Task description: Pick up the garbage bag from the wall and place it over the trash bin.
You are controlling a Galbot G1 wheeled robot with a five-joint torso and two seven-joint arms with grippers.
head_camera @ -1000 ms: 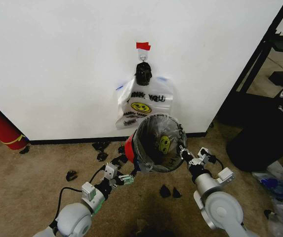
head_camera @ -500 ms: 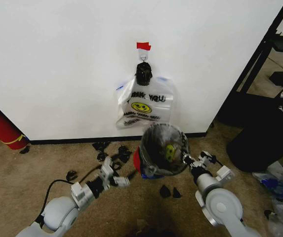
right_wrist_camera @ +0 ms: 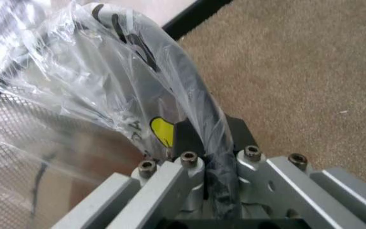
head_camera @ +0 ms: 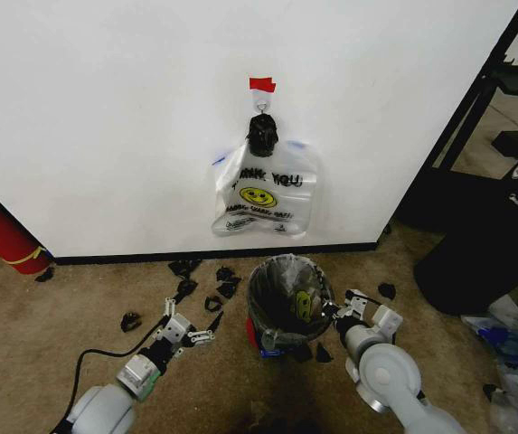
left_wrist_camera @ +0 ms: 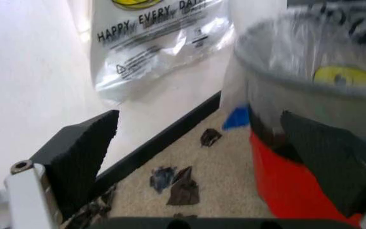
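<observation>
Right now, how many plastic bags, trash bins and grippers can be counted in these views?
Plastic bags: 2 (garbage bag lining the bin, THANK YOU bag hanging on the wall)
Trash bins: 1 (trash bin)
Grippers: 2 (left gripper, right gripper)
Total: 5

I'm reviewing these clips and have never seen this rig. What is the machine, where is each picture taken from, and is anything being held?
It is a two-armed wheeled robot. One picture looks down from its head; the others come from cameras on its wrists. On the carpet by the wall stands the trash bin, already lined with the garbage bag. The right gripper pinches the lined rim. The left gripper hangs open beside the bin, holding nothing. Another bag, lettered THANK YOU, hangs on the wall.
</observation>
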